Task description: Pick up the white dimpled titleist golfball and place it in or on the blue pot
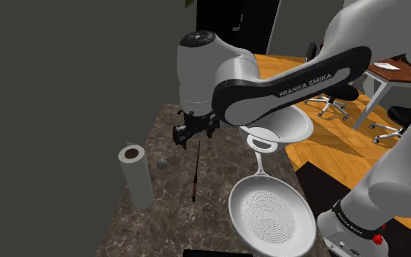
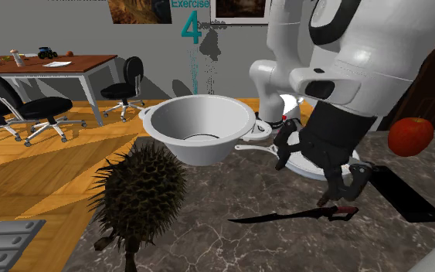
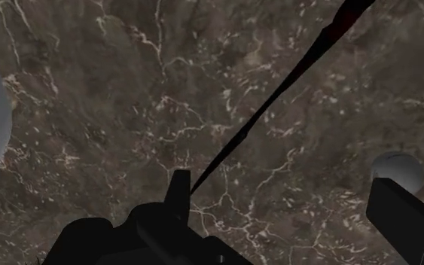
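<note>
In the wrist view your gripper (image 3: 282, 188) has its fingers (image 3: 406, 218) spread wide. Between them are the dark marbled counter (image 3: 127, 90) and one thin black knife (image 3: 278, 98) running across it. The golf ball (image 3: 395, 169) — one, drawn pale grey — lies on the counter just beside one finger, its lower part cut off by that fingertip. You cannot make out dimples or lettering on it. The shoulder view places it between one paper towel roll (image 1: 136, 179) and the knife, well apart from the pot (image 1: 291, 125), which is drawn pale grey and is partly covered by the arm. One perforated pan (image 1: 269, 215) lies near the stand. The second exterior view adds one spiky brown fruit (image 2: 140, 193) and one red apple (image 2: 410, 136) — and shows the pot's whole rim.
</note>
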Controlling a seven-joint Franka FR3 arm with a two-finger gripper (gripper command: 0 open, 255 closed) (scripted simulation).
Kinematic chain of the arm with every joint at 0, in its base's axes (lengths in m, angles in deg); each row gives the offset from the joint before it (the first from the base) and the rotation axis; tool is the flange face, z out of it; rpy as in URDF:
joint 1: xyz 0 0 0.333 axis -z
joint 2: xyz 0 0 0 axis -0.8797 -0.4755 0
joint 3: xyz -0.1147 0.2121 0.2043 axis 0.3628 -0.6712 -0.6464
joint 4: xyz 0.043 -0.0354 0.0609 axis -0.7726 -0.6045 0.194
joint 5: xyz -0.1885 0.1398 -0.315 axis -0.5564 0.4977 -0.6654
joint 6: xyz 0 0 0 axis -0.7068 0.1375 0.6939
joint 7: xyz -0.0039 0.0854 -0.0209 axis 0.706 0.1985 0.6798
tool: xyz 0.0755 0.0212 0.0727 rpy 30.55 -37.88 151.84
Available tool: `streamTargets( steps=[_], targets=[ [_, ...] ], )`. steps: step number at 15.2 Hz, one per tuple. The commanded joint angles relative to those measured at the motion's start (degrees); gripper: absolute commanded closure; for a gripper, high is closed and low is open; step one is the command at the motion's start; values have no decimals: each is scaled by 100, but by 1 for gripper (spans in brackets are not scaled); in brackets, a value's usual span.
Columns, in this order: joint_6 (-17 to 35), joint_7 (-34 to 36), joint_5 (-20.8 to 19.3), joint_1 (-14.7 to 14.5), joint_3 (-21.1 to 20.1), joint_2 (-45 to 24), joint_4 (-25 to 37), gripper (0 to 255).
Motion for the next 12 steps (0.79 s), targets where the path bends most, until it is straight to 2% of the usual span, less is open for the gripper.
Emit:
streamTargets(
  steps=[1,5,9,12],
  targets=[
    [-121,464,-465,-180,-58,-576,450,0],
    [-448,1160,-1243,-779,66,-1685,1441,0],
    [-847,1564,-1799,-1494,330,-2736,2621,0],
    [-770,1615,-1879,-1556,396,-2884,2670,0]
  ],
)
